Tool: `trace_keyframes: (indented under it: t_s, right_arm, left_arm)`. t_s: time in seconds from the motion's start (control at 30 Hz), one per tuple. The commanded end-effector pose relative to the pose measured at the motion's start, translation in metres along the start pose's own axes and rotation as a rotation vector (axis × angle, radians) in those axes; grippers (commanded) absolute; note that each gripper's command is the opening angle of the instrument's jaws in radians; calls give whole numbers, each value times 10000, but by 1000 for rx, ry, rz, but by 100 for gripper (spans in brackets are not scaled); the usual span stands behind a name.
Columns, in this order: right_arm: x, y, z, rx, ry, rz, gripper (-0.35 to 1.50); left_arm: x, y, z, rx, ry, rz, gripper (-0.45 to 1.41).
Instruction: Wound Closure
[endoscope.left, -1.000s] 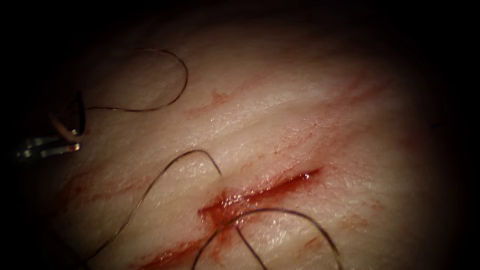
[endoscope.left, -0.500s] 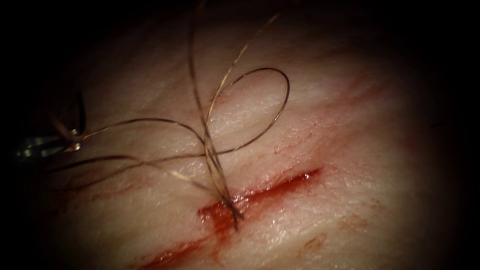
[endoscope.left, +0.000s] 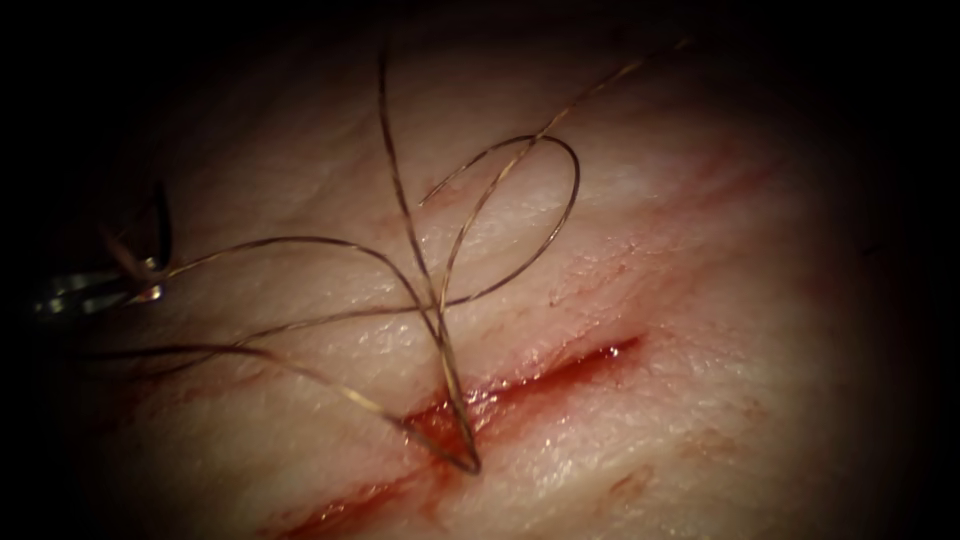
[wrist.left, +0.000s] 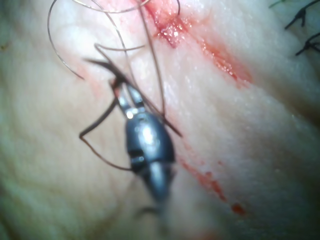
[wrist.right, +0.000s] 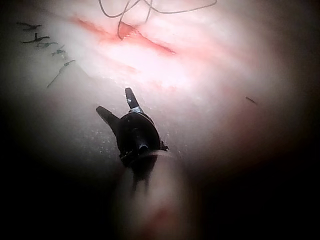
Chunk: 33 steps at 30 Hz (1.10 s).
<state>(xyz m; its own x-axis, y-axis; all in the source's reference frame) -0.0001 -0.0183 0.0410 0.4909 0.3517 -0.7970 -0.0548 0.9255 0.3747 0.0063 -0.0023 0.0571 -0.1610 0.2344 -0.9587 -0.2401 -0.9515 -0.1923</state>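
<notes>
**Ana:** Brown, thin suture thread (endoscope.left: 430, 290) lies in loose loops over the pale pork tissue (endoscope.left: 700, 250). Where does it go in?

**Ben:** At the left part of the slanting red cut (endoscope.left: 560, 370), where the red fluid (endoscope.left: 440, 420) pools. Two strands climb from there, one running off towards the upper right. Others trail left to the left arm's slim metal needle driver (endoscope.left: 140, 292).

**Ana:** What does that driver hold?

**Ben:** Its jaws look clamped on the dark curved needle (endoscope.left: 162, 228), seemingly near the thread end of the curve. The needle is out of the tissue, well left of the cut.

**Ana:** And the other one?

**Ben:** The right arm's dark needle driver (wrist.right: 114, 100) has its jaws spread wide, gripping nothing, well apart from the cut.

**Ana:** Which step, then?

**Ben:** Pulling thread through, I'd judge. A second ago slack loops lay below the cut. Now they are gone and the strands stand above it, while the left driver has not moved.

**Ana:** What would more pulling need?

**Ben:** A steady draw. The loops cross each other just above the cut and could snag.
</notes>
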Motion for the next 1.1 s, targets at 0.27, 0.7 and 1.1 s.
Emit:
trace_keyframes:
  t_s: [0.27,0.7,1.1]
  right_arm:
    - [-30,30,159,44,80,-7,135]
    - [-43,52,333,55,41,-55,126]
    - [-69,71,356,23,-30,-53,126]
  left_arm:
    - [-7,4,5,0,0,-2,-45]
    - [-7,5,3,-1,0,-1,-45]
    - [-7,6,1,-2,0,-1,-45]
